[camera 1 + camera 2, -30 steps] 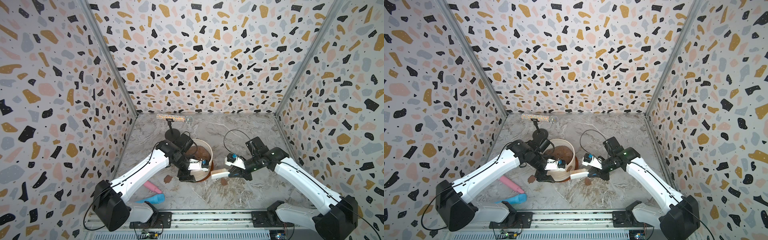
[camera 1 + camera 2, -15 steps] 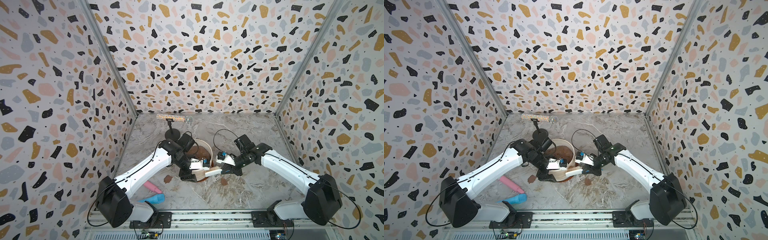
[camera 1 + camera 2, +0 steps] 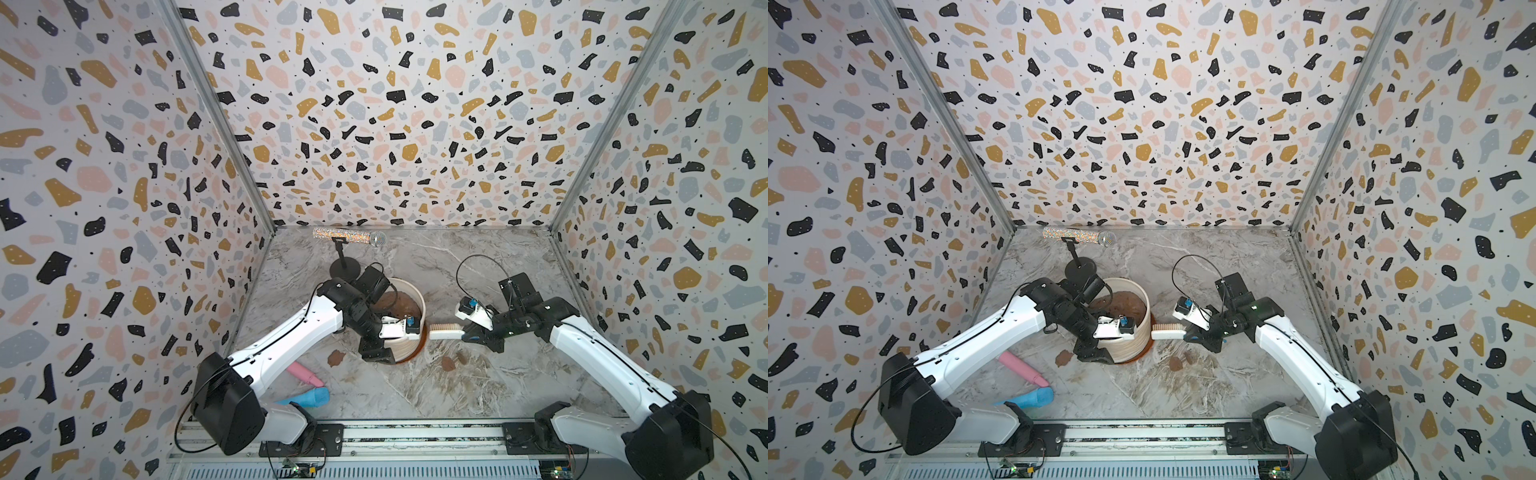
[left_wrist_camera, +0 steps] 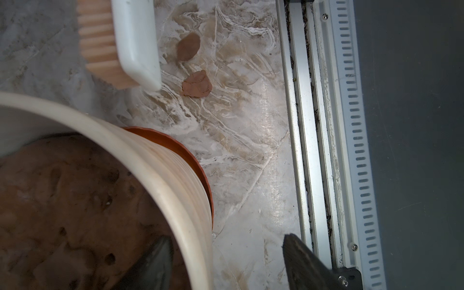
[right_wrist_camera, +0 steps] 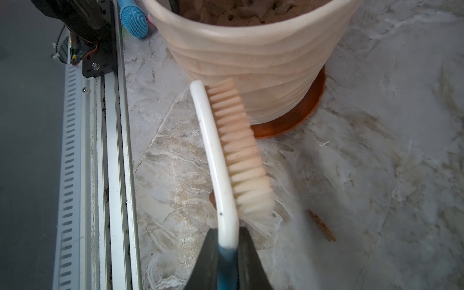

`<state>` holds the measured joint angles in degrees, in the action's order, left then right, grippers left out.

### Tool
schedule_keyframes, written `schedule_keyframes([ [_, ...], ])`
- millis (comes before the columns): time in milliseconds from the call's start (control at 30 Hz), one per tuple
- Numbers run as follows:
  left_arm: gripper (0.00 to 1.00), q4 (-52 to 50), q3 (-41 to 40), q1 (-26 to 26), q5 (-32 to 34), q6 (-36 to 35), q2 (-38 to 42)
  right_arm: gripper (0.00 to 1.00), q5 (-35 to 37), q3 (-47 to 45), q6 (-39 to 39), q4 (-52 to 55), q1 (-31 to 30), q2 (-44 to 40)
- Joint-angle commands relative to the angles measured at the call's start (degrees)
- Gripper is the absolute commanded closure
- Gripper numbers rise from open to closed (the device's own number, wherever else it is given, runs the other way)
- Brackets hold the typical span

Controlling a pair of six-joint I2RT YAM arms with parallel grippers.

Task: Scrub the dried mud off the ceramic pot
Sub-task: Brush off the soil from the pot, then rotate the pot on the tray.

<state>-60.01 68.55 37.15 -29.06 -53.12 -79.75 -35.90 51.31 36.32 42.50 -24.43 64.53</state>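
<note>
The ceramic pot (image 3: 406,348) is cream, ribbed and full of brown soil, and stands on a terracotta saucer (image 5: 301,110). My left gripper (image 3: 395,345) is open astride its near wall, one finger inside (image 4: 155,263) and the other (image 4: 301,263) clear of the outside. My right gripper (image 3: 467,332) is shut on the blue handle of a white brush (image 3: 444,330). The brush's peach bristles (image 5: 241,140) face the back, and its tip is at the pot's right wall. Flat patches of dried mud (image 3: 336,357) (image 4: 197,84) lie on the floor. The pot wall (image 5: 263,62) looks cream.
A glitter microphone (image 3: 349,237) on a black stand (image 3: 345,268) stands behind the pot. A pink microphone (image 3: 305,373) and a blue one (image 3: 307,397) lie at the front left. The metal rail (image 3: 395,432) runs along the front edge. Patterned walls close three sides.
The brush swept left against the pot's front side, then drew back right to the pot's right flank. My left gripper stayed at the rim.
</note>
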Motion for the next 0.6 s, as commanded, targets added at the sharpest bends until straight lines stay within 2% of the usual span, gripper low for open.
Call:
schedule_keyframes([
  [0, 0.31, -0.2, 2.7, 0.5, -0.9, -0.2, -1.3, 1.0, 4.1, -0.6, -5.4, 2.1, 0.6, -5.3],
  [100, 0.36, -0.5, 4.3, 2.3, 1.1, -0.6, -2.6, 1.0, 7.8, -0.1, -9.0, 2.1, 0.9, -8.7],
  [200, 0.45, -1.3, 6.2, 4.8, 3.2, -1.1, -4.6, 1.0, 12.0, 1.1, -11.3, 2.0, 1.4, -10.8],
  [433, 0.62, -3.1, 9.3, 8.1, 7.0, -0.8, -9.9, 1.0, 21.8, 2.3, -15.3, 2.0, 4.9, -12.0],
  [533, 0.76, -3.6, 10.1, 8.7, 7.4, -1.0, -10.4, 1.0, 23.4, 2.1, -16.8, 1.3, 6.0, -12.4],
  [567, 0.77, -3.7, 10.3, 8.8, 7.2, -1.3, -10.4, 1.0, 23.9, 2.0, -17.4, 0.9, 6.5, -12.6],
])
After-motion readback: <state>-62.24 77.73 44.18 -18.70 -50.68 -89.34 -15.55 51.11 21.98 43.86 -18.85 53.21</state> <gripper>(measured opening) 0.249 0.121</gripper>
